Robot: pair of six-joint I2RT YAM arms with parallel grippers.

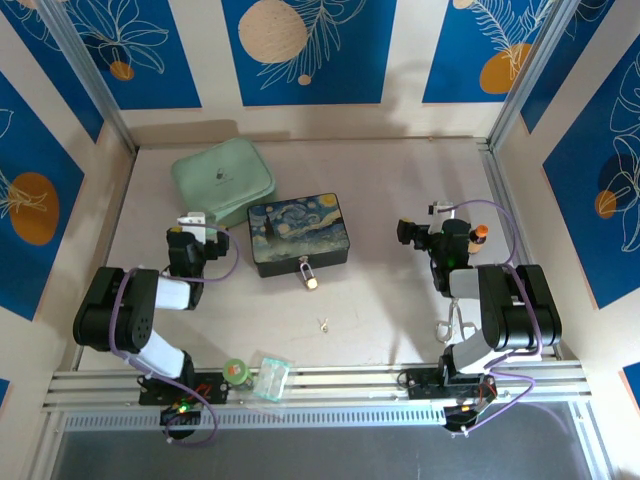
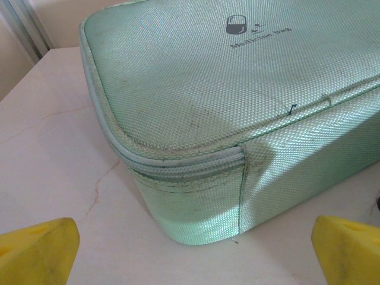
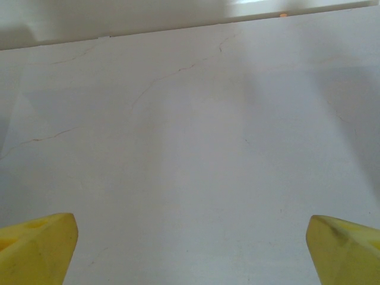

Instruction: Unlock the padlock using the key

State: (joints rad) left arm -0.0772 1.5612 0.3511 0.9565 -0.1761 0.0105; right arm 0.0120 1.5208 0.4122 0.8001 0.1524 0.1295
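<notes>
So the brass padlock (image 1: 309,277) sits at the front of the painted box (image 1: 297,233), long axis pointing toward the arms. Left gripper (image 2: 190,252) and right gripper (image 3: 190,252) both gape, empty.

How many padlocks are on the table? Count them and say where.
1. The padlock sits at the near edge of the painted box, mid-table. Another could be hidden behind the box or the green bag.

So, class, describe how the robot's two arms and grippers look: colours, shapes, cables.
The left arm and right arm are each built of chunky black joint housings and white link sections, with a thin purple cable looping alongside. The left gripper and right gripper end in blunt, wedge-shaped yellow fingertips.
</notes>
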